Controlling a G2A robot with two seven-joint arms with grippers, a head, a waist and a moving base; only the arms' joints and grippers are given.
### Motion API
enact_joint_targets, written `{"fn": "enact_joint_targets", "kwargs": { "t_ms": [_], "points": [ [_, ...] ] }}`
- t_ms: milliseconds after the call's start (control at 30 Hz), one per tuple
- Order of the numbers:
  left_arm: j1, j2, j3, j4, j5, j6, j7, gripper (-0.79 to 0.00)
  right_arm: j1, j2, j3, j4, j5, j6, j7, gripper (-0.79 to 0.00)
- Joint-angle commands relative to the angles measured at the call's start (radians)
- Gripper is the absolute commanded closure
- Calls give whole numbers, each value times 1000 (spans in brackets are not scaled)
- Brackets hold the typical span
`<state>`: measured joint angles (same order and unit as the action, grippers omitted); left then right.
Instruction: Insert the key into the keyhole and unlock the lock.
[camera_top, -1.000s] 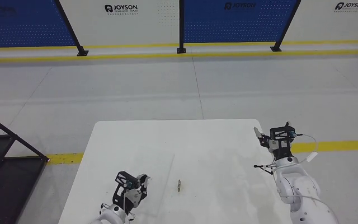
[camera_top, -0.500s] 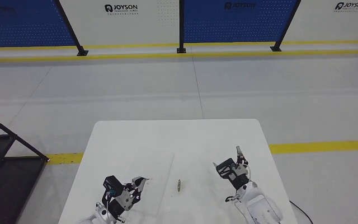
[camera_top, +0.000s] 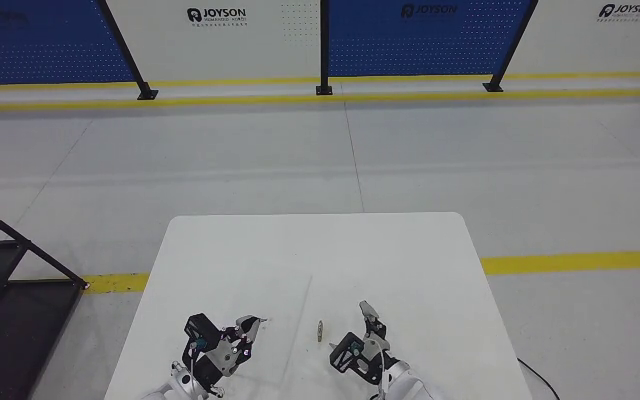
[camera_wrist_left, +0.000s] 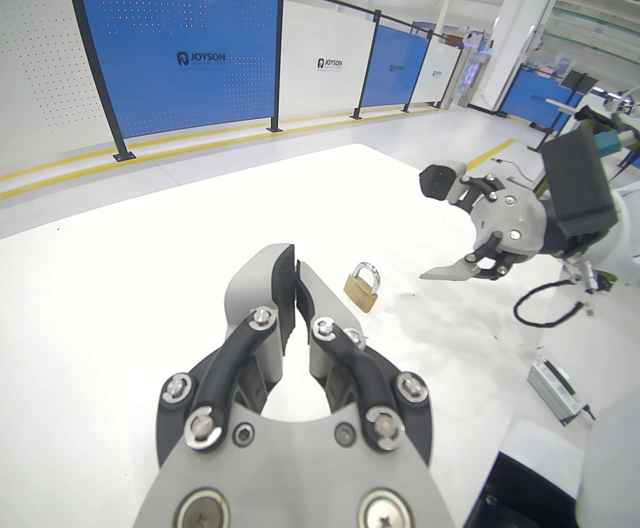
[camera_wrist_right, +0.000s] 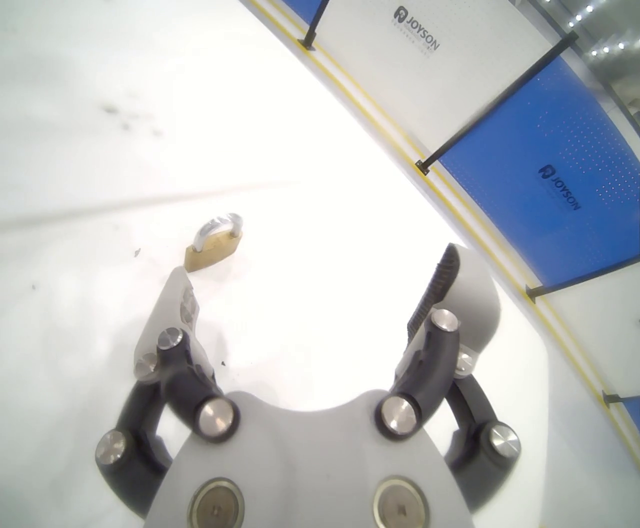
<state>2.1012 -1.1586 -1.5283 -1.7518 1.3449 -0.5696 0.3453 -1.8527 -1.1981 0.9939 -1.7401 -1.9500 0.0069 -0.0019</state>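
Note:
A small brass padlock with a silver shackle lies on the white table near its front edge. In the left wrist view the padlock lies just beyond my left gripper, whose pads are pressed together with nothing visible between them. From above, my left gripper is left of the lock. My right gripper sits close on the lock's right side, fingers spread wide. In the right wrist view one fingertip almost touches the padlock. The right gripper also appears open in the left wrist view.
The table's front edge is close to both arms. A black frame stands off the table's left side. A small silver box lies on the floor to the right. Blue and white barrier panels line the back.
My right arm has swung from the table's right edge in to the padlock, staying open. My left gripper slid slightly left and nearer earlier, then held still. The padlock has not moved.

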Motion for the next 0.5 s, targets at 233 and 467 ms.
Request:
{"fn": "enact_joint_targets", "kwargs": {
  "t_ms": [233,467],
  "points": [
    [0,0,0,0,0,0,0,0,21,-3,-24,17,11,-47,-14,-785],
    [0,0,0,0,0,0,0,0,104,-46,-144,91,164,-24,31,-785]
  ]
}}
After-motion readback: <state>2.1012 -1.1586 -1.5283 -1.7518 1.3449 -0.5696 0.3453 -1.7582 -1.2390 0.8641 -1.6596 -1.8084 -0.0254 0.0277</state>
